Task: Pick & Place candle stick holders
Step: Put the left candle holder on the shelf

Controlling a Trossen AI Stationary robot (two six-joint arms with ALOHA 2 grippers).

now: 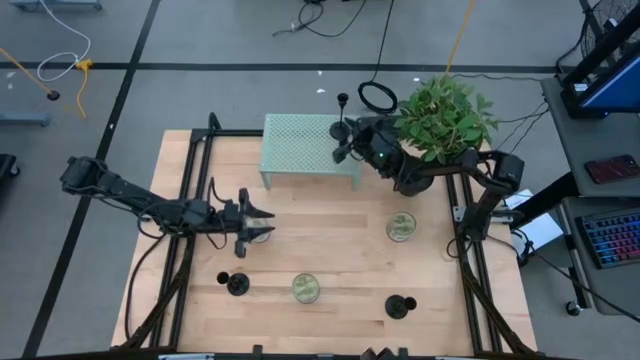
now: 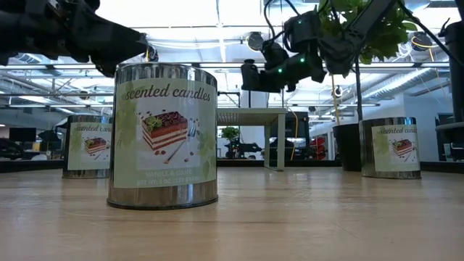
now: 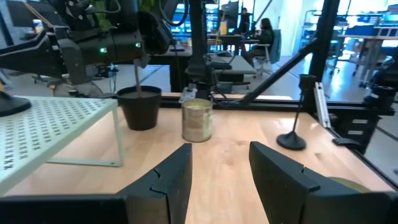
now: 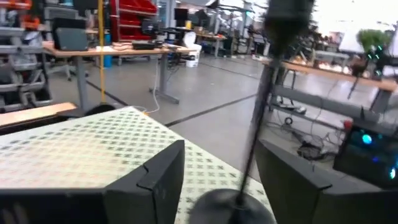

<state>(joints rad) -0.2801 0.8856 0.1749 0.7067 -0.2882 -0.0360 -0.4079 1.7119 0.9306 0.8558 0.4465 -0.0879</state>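
Note:
One black candle stick holder [image 4: 231,205] stands on its round base on the green mesh shelf [image 1: 300,148], at the shelf's far right corner; it also shows in the high view [image 1: 343,103]. My right gripper [image 1: 345,140] is open, with one finger on each side of the holder's stem [image 4: 255,124], and I see no touch. Two more holders stand on the table, one near left [image 1: 237,283] and one near right [image 1: 400,305]. My left gripper [image 1: 262,222] is open and empty [image 3: 217,180], above the table beside a candle jar [image 1: 262,236].
Two more greenish candle jars stand on the table, one near the front edge [image 1: 305,288] and one at the right [image 1: 401,227]. A black pot with a leafy plant [image 1: 440,120] stands at the far right, close behind my right arm. Black frame rails run along both table sides.

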